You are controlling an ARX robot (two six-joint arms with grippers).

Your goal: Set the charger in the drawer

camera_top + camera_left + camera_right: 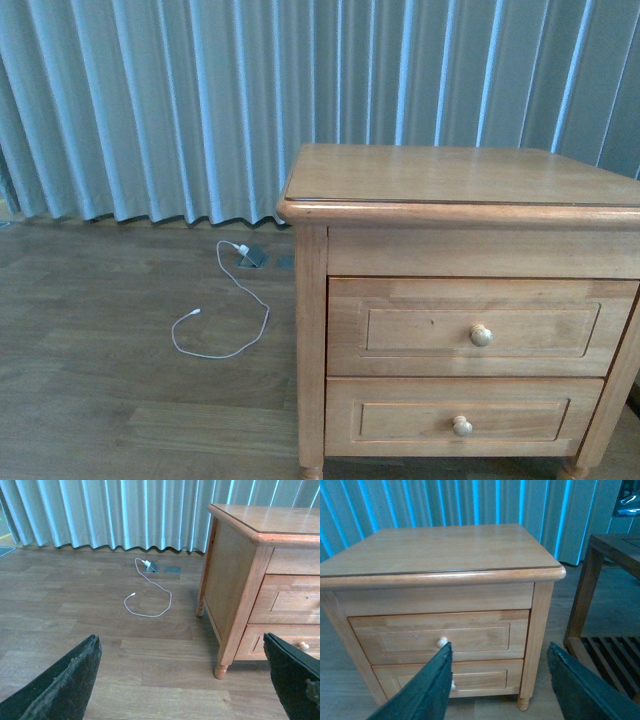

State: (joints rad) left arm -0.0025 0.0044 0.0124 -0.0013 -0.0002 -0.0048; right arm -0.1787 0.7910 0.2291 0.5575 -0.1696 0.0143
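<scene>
The right pincer (495, 685) was held open and empty before the shut upper light-wood drawer with its round knob (442, 642), seemingly to pull it; the left pincer (185, 680) was likewise spread over the wooden floor (75, 610). The charger was visible on the floor.

We see the drawer (481, 327) as the taller, upper one in the light-wood nightstand, fully shut, its recessed panel front flush with the frame. A round wooden knob (481, 335) sits at its middle. We can find the charger on the floor in two views.
</scene>
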